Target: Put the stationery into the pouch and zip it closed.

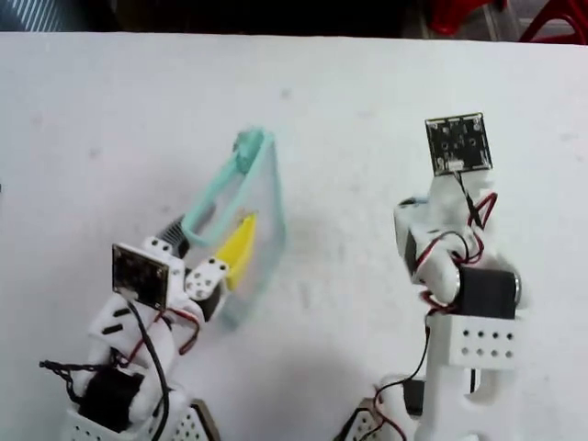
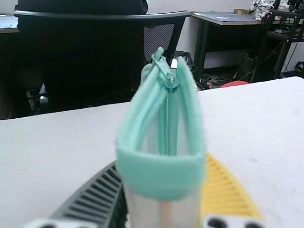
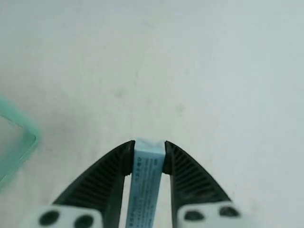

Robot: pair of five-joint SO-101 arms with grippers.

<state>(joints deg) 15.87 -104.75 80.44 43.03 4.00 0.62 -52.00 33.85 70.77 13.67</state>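
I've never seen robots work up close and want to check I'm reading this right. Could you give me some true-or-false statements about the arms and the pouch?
1. The left gripper is shut on the pouch. True.
2. The right gripper is empty. False: it is shut on a blue item.
3. The blue item is inside the pouch. False: it is in the right gripper, apart from the pouch.
4. The left gripper has a grey finger and a yellow finger. True.
5. The zip pull sits at the pouch end next to the left gripper. False: it is at the far end.
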